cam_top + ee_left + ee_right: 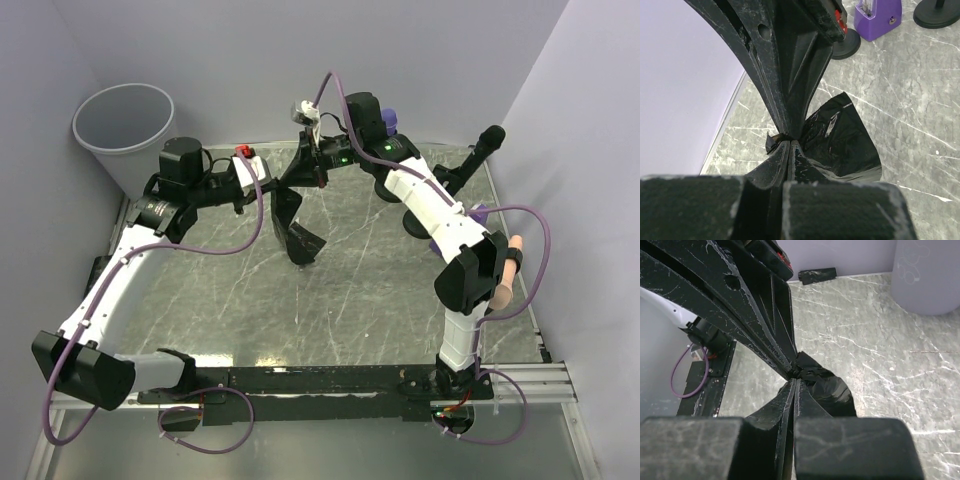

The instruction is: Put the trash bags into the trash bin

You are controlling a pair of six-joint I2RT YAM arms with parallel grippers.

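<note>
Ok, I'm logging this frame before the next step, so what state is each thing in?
trash bin: upright, open, nothing visible inside.
black trash bag: outside the bin, pinched at one spot by both grippers, hanging down to the table.
left gripper: shut on the bag.
right gripper: shut on the bag.
flat black piece: lying on the table, possibly another folded bag.

A grey-green marbled tabletop (360, 300), veined with white and evenly lit, is boxed in by a plain pale lavender left wall (30, 200), far wall (300, 40) and right wall (590, 150), with a silver metal rail (530, 378) along its near edge.
</note>
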